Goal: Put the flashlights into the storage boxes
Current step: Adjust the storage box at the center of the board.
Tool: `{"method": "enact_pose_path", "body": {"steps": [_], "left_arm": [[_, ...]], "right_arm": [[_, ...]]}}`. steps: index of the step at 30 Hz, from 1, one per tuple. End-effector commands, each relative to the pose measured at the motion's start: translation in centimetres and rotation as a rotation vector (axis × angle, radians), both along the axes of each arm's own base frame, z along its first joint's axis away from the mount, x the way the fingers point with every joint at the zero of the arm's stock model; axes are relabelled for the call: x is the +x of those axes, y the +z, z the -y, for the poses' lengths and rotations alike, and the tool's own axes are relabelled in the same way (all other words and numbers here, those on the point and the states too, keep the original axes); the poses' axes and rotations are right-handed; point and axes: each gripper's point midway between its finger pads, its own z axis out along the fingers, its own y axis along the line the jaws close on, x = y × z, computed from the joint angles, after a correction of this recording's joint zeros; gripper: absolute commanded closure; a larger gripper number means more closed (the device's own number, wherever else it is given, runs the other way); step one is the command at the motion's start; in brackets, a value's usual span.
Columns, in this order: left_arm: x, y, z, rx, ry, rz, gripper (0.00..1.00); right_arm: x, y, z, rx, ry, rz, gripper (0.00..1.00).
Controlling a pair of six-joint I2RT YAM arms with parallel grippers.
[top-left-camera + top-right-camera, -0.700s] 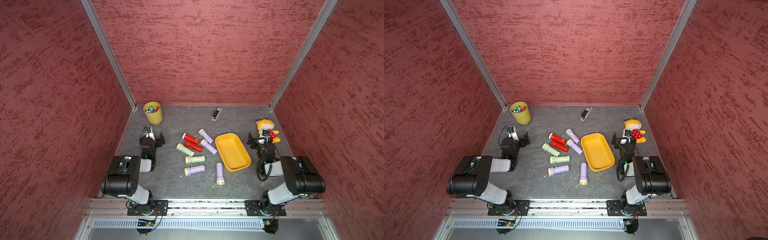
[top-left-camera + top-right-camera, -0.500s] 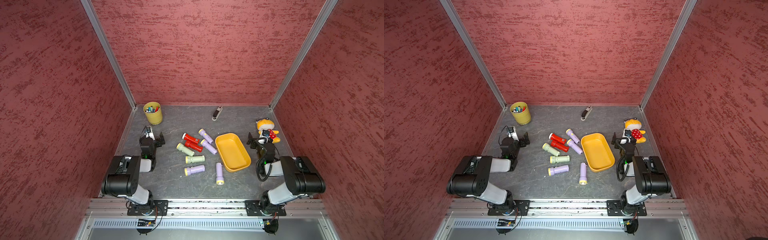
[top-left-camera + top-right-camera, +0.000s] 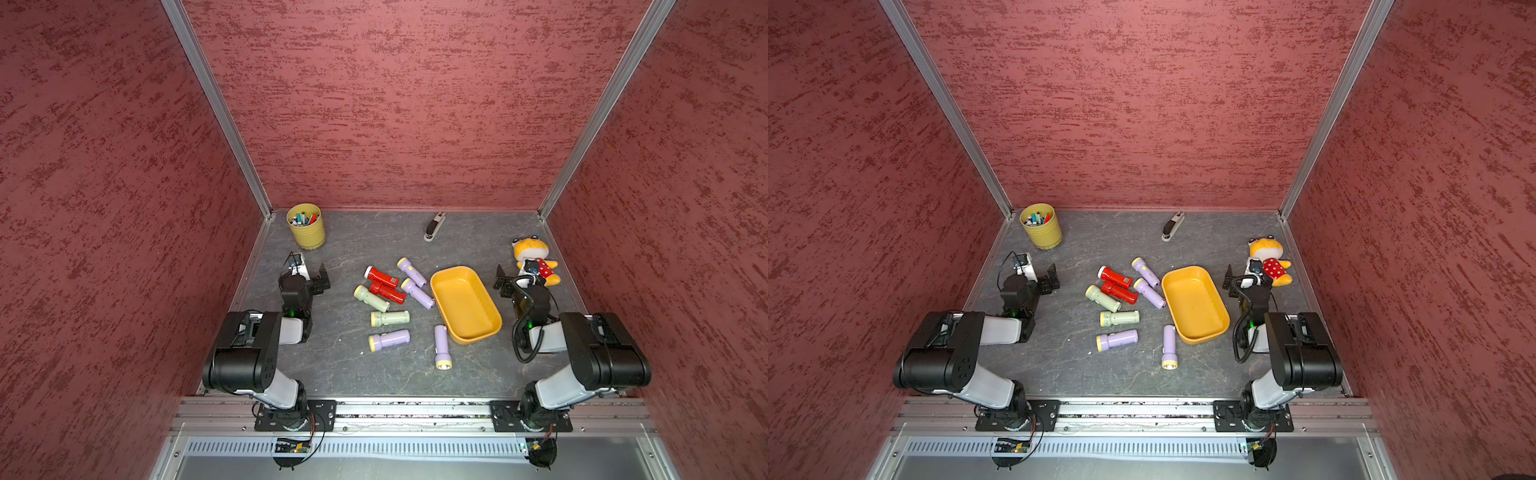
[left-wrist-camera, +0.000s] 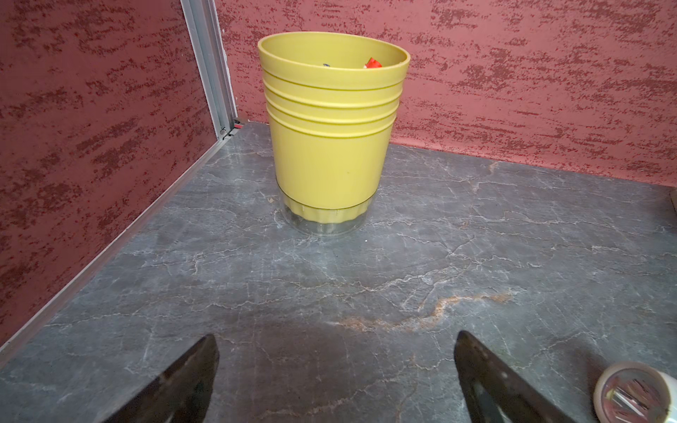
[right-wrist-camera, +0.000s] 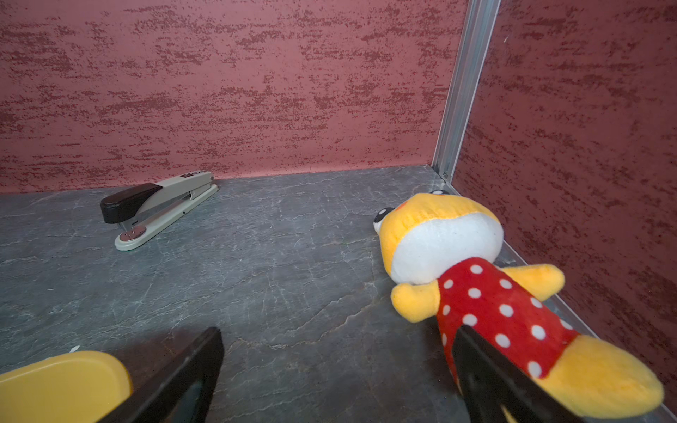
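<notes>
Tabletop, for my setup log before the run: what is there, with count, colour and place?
flashlights: eight; four lilac, two pale green, two red; lying loose mid-table, left of the tray
storage tray: one, orange-yellow, right of centre, empty
cup: one, yellow, ribbed, back left corner
pens: several, mixed colours, in the cup
stapler: one, grey and black, near back wall
plush toy: one, orange-yellow, red dotted dress, by right wall
left gripper: black, open, empty, facing cup
right gripper: black, open, empty, beside plush toy
</notes>
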Motion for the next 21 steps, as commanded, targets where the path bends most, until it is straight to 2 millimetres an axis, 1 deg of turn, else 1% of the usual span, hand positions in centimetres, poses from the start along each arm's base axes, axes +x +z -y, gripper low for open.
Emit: {"method": "enact_pose_path", "body": {"steps": [1, 8, 12, 15, 16, 17, 19, 21], "left_arm": [[0.3, 0.8, 0.0, 0.007, 0.005, 0.028, 0.01], [0.3, 0.8, 0.0, 0.008, 0.004, 0.028, 0.00], [0.3, 1.0, 0.2, 0.016, -0.002, 0.032, 0.01], [0.2, 1.5, 0.4, 0.024, -0.004, 0.031, 0.01], [0.3, 1.8, 0.6, 0.029, -0.014, 0.031, 0.01], [0.3, 2.1, 0.9, 0.043, -0.018, 0.029, 0.01], [0.5, 3.0, 1.5, 0.078, -0.027, 0.001, 0.01], [0.6, 4.4, 2.2, 0.102, -0.043, -0.013, 0.01]], "right_arm": [[0.2, 0.6, 0.1, 0.011, -0.003, 0.018, 0.01], [0.3, 0.7, 0.1, 0.011, -0.002, 0.018, 0.01], [0.0, 0.9, 0.2, 0.009, -0.009, 0.034, 0.01], [-1.0, 1.9, 0.3, 0.011, -0.013, 0.072, 0.01], [-1.3, 2.4, 0.2, 0.008, -0.013, 0.081, 0.01], [-1.6, 3.4, 0.2, 0.008, -0.012, 0.097, 0.01], [-1.9, 4.5, 0.1, 0.006, -0.005, 0.101, 0.01], [-2.0, 5.9, -0.1, 0.013, 0.005, 0.106, 0.01]]}}
